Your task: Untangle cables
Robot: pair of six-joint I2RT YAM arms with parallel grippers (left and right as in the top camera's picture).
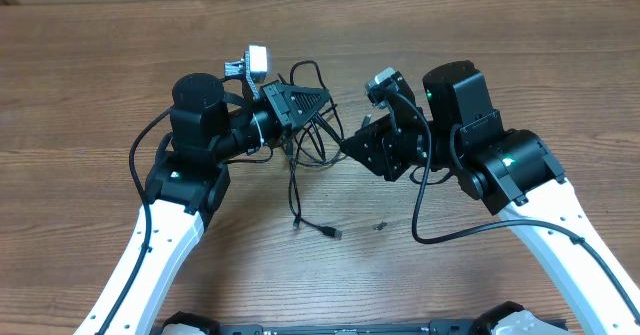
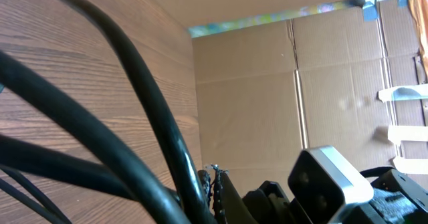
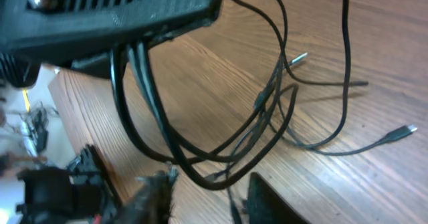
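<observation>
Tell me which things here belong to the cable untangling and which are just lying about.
Part of the job: tangled thin black cables; their loose strand ending in a plug.
Just there: thick arm cable; cardboard wall; wooden table; a small dark bit, too small to identify.

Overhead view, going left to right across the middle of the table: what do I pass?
In order: left arm → left wrist camera → cables → right gripper → right arm.
</observation>
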